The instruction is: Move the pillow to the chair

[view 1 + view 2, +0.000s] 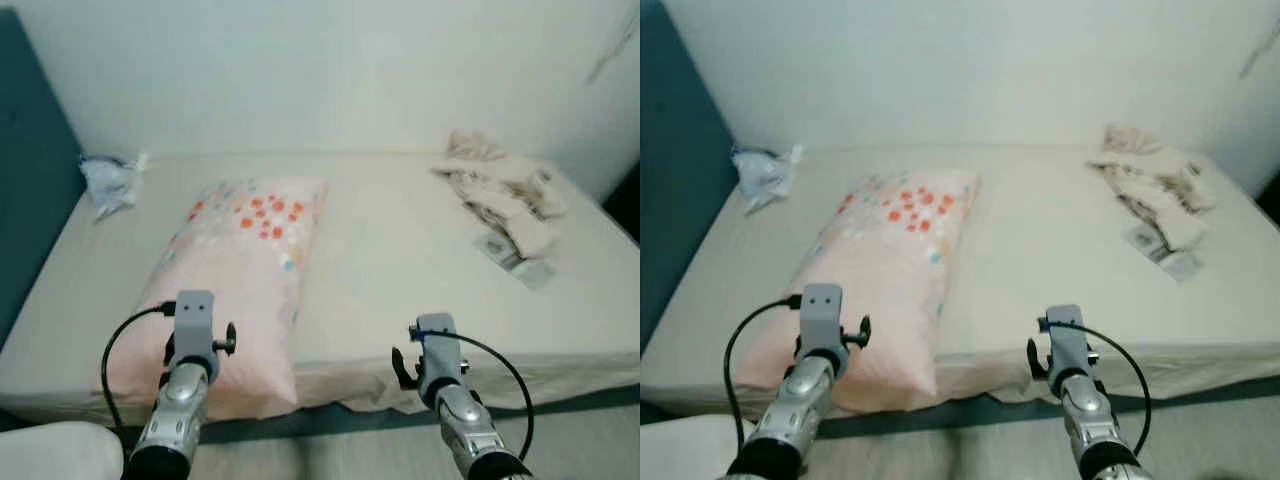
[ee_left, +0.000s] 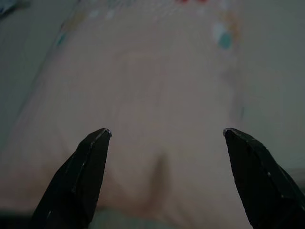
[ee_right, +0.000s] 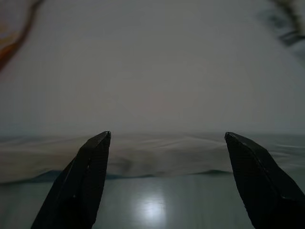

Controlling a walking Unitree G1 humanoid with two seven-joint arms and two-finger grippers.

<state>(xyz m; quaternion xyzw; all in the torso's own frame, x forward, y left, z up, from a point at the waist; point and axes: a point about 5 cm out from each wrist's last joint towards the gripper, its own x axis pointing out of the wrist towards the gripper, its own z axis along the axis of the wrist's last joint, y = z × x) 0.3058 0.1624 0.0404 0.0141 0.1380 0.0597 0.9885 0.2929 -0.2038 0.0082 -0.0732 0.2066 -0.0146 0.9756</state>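
On the left side of the bed [image 1: 400, 250] lies the pink pillow [image 1: 240, 280], its near end at the mattress edge. The left claw [image 2: 164, 136] hovers over that end, fingers spread wide. The right claw [image 3: 167, 138], equally apart, faces bare sheet. Best to shift it toward the pillow's free side and grip both edges deep before lifting.

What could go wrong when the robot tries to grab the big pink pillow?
1. The pillow is wide and soft, and only the left gripper faces it. The right gripper faces bare bed, so a one-sided hold might let the pillow sag or slip.
2. The pillow's near end overhangs the bed edge, so a nudge could tip it onto the floor.
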